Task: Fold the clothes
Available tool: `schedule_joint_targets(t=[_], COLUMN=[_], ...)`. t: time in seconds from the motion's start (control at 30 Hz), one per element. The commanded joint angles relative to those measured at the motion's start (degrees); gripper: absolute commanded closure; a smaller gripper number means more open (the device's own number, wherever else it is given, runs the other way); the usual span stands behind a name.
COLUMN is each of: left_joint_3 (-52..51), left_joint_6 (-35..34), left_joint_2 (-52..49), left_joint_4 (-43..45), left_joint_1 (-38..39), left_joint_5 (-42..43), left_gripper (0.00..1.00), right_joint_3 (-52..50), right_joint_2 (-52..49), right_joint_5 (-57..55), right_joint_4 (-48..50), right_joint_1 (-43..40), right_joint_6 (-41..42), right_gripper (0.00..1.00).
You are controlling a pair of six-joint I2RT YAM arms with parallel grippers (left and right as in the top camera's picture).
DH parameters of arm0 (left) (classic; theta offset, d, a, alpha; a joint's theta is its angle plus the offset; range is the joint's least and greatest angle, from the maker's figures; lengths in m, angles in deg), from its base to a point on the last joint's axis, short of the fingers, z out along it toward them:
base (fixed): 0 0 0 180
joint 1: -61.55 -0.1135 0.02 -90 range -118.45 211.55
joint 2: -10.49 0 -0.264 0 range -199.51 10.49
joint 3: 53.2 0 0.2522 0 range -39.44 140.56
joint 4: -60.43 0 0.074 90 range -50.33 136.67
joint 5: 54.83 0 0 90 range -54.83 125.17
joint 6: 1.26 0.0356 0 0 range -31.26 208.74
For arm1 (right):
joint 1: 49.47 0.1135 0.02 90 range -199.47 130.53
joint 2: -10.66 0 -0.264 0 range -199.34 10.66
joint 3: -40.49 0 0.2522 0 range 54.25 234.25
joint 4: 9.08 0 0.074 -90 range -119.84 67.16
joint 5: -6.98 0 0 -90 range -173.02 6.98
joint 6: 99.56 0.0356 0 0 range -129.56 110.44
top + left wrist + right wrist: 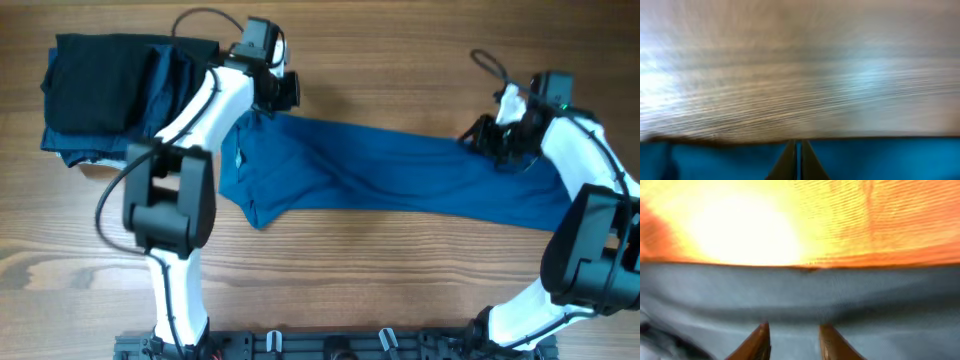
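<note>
The blue polo shirt [400, 175] lies in a long band across the wooden table [380, 270], from upper left down to the right. My left gripper [268, 108] is at the shirt's upper left end. In the left wrist view its fingers [798, 150] are pressed together at the edge of the blue fabric [890, 160], above it and not pinching it. My right gripper [487, 140] is over the shirt's right end. The right wrist view shows that gripper [795, 326] open, its tips apart just above the cloth [840, 295], which looks greyish there.
A stack of black and dark navy folded garments [100, 90] sits at the far left, close behind the left arm. A dark cable [490, 65] loops in the air behind the right gripper. Both arm bases stand along the front edge [330, 345].
</note>
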Motion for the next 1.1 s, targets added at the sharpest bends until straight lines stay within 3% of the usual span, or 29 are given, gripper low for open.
schedule_joint_targets(t=[0.0, 0.1, 0.53, 0.73, 1.07], left_joint_3=[2.38, 2.23, 0.79, 0.79, 0.79], left_joint_6=[-1.36, -1.33, -1.36, -1.33, 0.00], left_joint_2=[7.39, 6.01, -3.48, -6.88, -10.45], left_joint_4=[-1.97, -5.84, -5.29, -5.31, -6.71], left_joint_1=[0.15, 1.16, 11.37, 11.82, 11.76], left_joint_5=[7.74, 12.00, 13.86, 13.25, 4.31], left_gripper=[0.95, 0.96, 0.96, 0.96, 0.96], right_joint_3=[3.78, 2.29, -4.94, -10.51, -21.00], right_joint_2=[2.47, 2.43, 2.40, 2.40, 2.29], right_joint_5=[-7.26, -10.95, -11.69, -12.79, -22.01], right_joint_4=[-2.99, -3.74, 2.69, 13.68, 33.59], right_joint_1=[-0.63, -1.29, -1.53, -1.53, -1.53], right_joint_6=[-1.57, -1.49, -1.33, -1.33, -1.25], right_gripper=[0.66, 0.96, 0.96, 0.96, 0.96])
